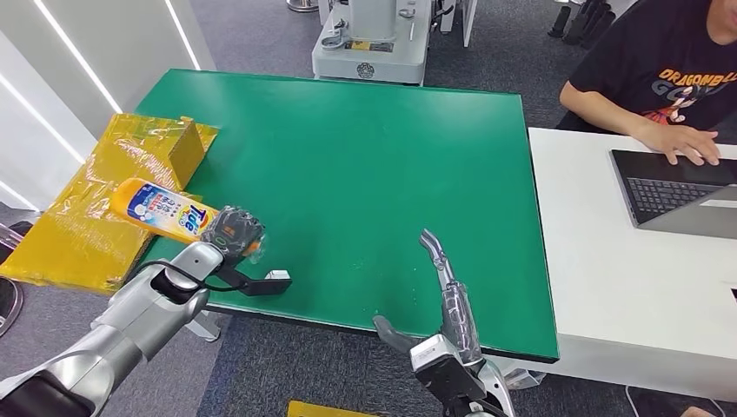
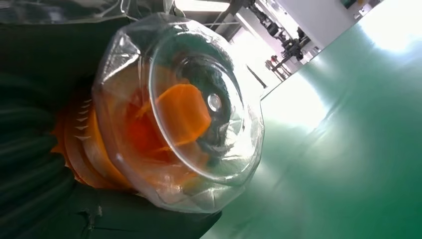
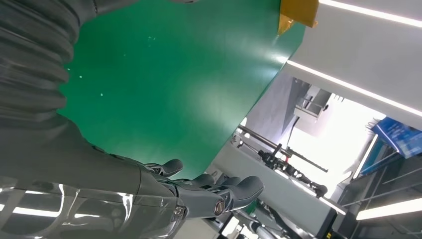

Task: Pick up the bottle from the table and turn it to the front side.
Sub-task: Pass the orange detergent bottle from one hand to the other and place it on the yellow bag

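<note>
The left hand (image 1: 231,231) holds the bottle (image 1: 165,211) by its cap end at the tabletop's (image 1: 365,165) near left edge, body lying out over the yellow bags (image 1: 82,226). To turn it well, lift first and bring it right over the open green, then roll the wrist; the grip looks firm, though the wrist view is too close to be sure. The right hand (image 1: 434,295) is open and empty at the near edge, well apart.

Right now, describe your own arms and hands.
Both arms are silver metal with dark joints. The left hand is dark under a clear plastic cover, with a black cable looping at the wrist. The right hand has slim grey fingers, also plastic-wrapped, behind a grey ribbed cover.
</note>
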{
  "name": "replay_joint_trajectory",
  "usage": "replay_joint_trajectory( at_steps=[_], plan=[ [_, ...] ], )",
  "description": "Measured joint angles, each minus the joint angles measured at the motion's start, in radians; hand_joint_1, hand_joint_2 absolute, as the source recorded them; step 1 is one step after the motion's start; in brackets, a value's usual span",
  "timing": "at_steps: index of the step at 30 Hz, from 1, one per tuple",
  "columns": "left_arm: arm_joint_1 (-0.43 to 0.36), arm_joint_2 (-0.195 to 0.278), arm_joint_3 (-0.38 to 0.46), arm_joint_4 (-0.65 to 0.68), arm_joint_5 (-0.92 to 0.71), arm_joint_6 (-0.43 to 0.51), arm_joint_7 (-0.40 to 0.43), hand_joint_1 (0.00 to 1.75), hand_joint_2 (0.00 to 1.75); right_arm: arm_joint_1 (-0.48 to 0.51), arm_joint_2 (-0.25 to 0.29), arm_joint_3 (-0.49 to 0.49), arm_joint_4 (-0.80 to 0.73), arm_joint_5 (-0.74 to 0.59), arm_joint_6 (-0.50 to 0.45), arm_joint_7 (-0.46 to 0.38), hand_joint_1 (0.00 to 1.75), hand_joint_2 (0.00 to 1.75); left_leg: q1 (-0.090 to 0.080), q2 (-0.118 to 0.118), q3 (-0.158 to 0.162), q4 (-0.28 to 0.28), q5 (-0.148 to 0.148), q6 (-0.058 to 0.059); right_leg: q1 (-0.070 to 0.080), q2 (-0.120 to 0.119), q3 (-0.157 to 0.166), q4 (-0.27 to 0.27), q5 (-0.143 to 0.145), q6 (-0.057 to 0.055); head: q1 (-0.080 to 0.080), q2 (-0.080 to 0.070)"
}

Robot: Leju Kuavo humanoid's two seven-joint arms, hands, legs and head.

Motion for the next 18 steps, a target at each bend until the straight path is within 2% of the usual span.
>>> replay_joint_trajectory(
  at_steps=[7, 12, 16, 18],
  plan=[
    [0.000, -0.010, -0.002, 0.000, 0.012, 0.000, -0.142, 1.75, 1.75, -0.001, 0.005, -0.004, 0.000, 0.006, 0.013, 0.000, 0.00, 1.75, 0.000, 0.000, 0.000, 0.000, 0.000, 0.000, 0.000, 0.000, 0.000, 0.000, 0.000, 0.000, 0.000, 0.000],
    [-0.001, -0.015, -0.002, 0.000, 0.024, -0.003, -0.181, 1.75, 1.75, 0.001, 0.005, -0.009, -0.009, 0.006, 0.013, 0.000, 0.00, 1.75, 0.000, 0.000, 0.000, 0.000, 0.000, 0.000, 0.000, 0.000, 0.000, 0.000, 0.000, 0.000, 0.000, 0.000],
    [-0.003, -0.019, 0.000, 0.000, 0.030, -0.003, -0.171, 0.03, 1.75, 0.004, 0.005, -0.013, -0.015, 0.005, 0.012, 0.000, 0.00, 1.75, 0.000, 0.000, 0.000, 0.000, 0.000, 0.000, 0.000, 0.000, 0.000, 0.000, 0.000, 0.000, 0.000, 0.000],
    [-0.003, -0.022, 0.002, 0.000, 0.023, -0.003, -0.139, 0.00, 1.75, 0.006, 0.005, -0.016, -0.017, 0.005, 0.012, -0.001, 0.00, 1.75, 0.000, 0.000, 0.000, 0.000, 0.000, 0.000, 0.000, 0.000, 0.000, 0.000, 0.000, 0.000, 0.000, 0.000]
  ],
)
